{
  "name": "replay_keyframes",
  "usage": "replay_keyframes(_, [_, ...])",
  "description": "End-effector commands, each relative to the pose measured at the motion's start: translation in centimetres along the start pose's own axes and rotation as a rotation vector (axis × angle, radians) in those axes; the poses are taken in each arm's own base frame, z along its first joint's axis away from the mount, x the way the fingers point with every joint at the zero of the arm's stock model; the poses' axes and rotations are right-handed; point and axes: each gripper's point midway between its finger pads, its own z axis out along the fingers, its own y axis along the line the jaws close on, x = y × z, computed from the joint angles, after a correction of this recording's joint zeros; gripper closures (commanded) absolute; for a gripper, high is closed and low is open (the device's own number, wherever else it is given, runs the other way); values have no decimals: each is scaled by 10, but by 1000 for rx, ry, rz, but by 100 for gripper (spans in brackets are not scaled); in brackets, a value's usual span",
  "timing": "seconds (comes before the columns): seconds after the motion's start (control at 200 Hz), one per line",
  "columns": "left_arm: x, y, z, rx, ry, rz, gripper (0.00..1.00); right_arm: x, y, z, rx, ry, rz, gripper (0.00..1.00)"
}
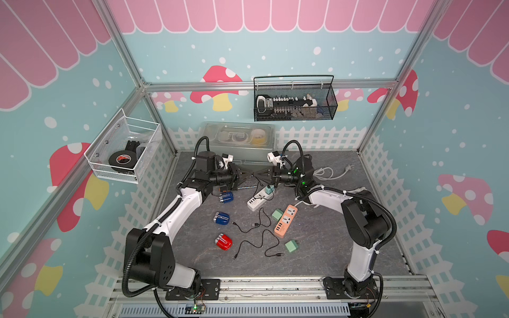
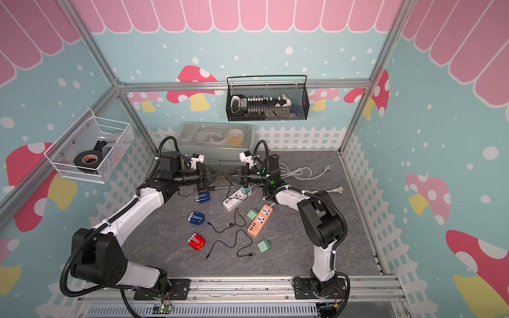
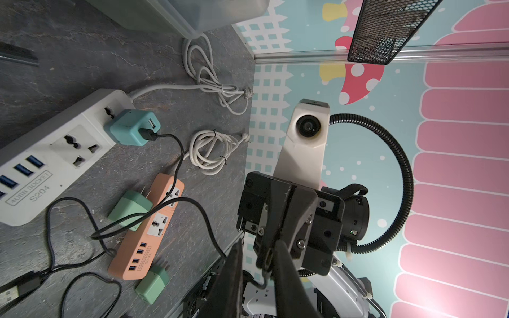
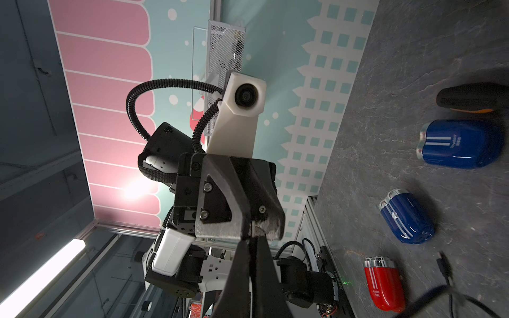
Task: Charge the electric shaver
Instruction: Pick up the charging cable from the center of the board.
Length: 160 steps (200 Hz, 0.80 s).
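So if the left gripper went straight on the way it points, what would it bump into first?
Most likely the right gripper, which points straight back at the left gripper. Their tips look nearly touching, though depth is hard to judge.

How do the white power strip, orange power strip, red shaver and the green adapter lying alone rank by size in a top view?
1. White power strip and orange power strip: look alike, so not ranked.
2. Red shaver.
3. Green adapter.

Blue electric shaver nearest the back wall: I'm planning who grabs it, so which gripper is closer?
Left. The left gripper stretches out from just behind the blue electric shaver; the right gripper comes from the opposite side, across the white power strip.
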Motion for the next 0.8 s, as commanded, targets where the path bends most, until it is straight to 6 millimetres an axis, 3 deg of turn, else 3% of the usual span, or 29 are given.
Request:
replay_keyframes(0.0, [2,1,4,-10,25,8,79,0,18,3,-47,22,-42,100])
replay_keyframes(0.245, [4,-1,9,9,31,1,90,1,17,1,-59,8,-32,100])
replay_keyframes(0.26, [4,0,9,10,32,0,91,-1,4,2,-48,7,-11,100])
replay_keyframes(0.305, [5,0,10,14,33,-2,92,-2,2,3,-49,5,-2,100])
replay_keyframes(0.58, [5,-2,8,21,17,-10,100,-7,5,3,-57,-15,-2,100])
replay_keyframes(0.66, [0,-7,4,34,-30,-24,100,-11,-2,0,-21,-52,6,78])
replay_keyframes(0.69, [-4,-9,2,34,-62,-35,100,-12,9,-5,-13,-80,-16,71])
replay_keyframes(0.795, [-17,-11,-9,41,-190,-82,100,-23,0,-29,116,-219,-24,61])
